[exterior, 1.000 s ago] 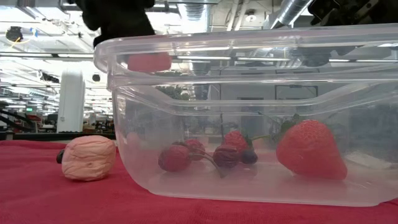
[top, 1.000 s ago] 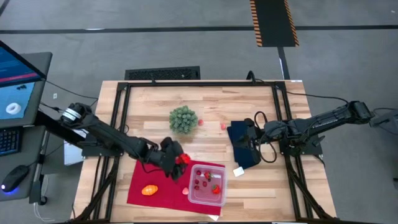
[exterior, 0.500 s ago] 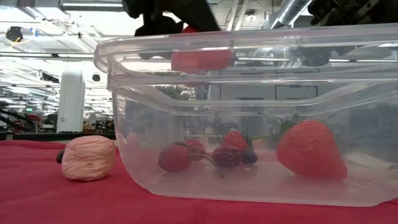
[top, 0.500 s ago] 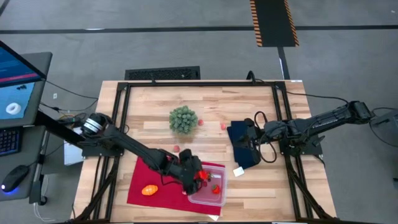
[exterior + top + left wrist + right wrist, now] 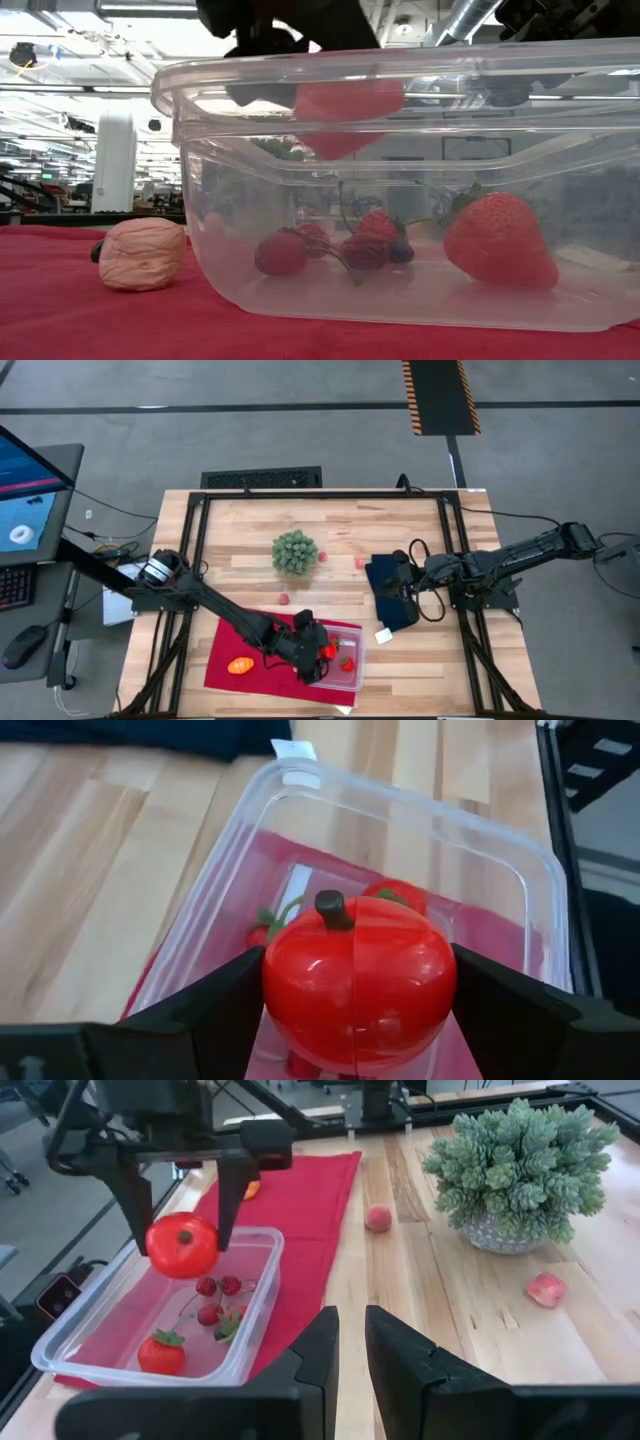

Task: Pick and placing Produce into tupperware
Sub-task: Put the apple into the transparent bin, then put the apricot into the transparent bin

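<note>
The left gripper [image 5: 180, 1190] clamps a red tomato [image 5: 358, 982] just above the tupperware [image 5: 150, 1325], which sits at six o'clock on the table. Released this high, it could bounce off the strawberry [image 5: 498, 240] and out. The right gripper [image 5: 398, 582], nearly shut and empty, waits at three o'clock.
</note>
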`<state>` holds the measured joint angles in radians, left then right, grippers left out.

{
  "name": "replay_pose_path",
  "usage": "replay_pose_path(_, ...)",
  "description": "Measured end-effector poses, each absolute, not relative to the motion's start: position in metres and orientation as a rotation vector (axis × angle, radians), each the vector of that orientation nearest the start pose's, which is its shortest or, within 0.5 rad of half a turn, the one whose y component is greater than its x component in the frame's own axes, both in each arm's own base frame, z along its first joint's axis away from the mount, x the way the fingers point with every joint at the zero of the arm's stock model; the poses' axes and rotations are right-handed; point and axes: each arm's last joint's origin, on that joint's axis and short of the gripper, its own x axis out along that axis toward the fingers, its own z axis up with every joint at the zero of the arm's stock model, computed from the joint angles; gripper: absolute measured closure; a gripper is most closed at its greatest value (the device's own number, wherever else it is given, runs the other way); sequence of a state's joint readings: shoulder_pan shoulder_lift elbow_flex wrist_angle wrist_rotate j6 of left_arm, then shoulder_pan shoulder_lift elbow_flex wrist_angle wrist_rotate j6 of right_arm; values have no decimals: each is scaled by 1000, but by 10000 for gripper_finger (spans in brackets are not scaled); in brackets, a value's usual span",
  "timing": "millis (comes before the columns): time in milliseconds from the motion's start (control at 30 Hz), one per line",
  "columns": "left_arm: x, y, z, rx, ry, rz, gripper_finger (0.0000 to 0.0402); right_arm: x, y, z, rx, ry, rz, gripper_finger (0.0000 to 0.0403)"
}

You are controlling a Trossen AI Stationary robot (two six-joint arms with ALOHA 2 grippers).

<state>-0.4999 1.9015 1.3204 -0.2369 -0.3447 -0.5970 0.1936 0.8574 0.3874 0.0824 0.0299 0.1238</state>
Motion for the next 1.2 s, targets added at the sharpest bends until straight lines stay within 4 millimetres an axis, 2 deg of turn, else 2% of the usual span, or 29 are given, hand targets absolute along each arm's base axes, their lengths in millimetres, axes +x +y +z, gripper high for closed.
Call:
replay_pose_path(400,357,-190,197,-195,765,133,121,179,34,209,79,394,138,326)
replay_pose_path(867,356,-192,197,-144,757,134,89,179,34,209,79,395,138,326)
replay_pose_path(1200,363,-191,203,-154,670,126,75,179,34,209,79,395,138,326)
